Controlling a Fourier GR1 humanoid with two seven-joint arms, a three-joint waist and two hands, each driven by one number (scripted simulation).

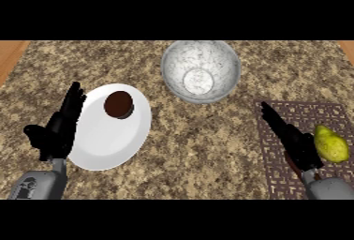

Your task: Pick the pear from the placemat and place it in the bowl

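The pear (331, 144) lies on the placemat (297, 183) at the frame's lower right, just beside the right hand (296, 143), whose fingers are straight. The bowl (200, 70) sits at upper centre on the tabletop (194, 154). At lower left, the left hand (59, 129) rests open beside a white plate (104, 140).

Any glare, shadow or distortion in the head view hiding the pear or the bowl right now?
Head view: lighting is even, with no harsh shadows; the pear reads clearly on the placemat, right hand beside it; the bowl has a mottled, shiny surface but its rim stays distinct; the white plate looks stretched taller than wide.
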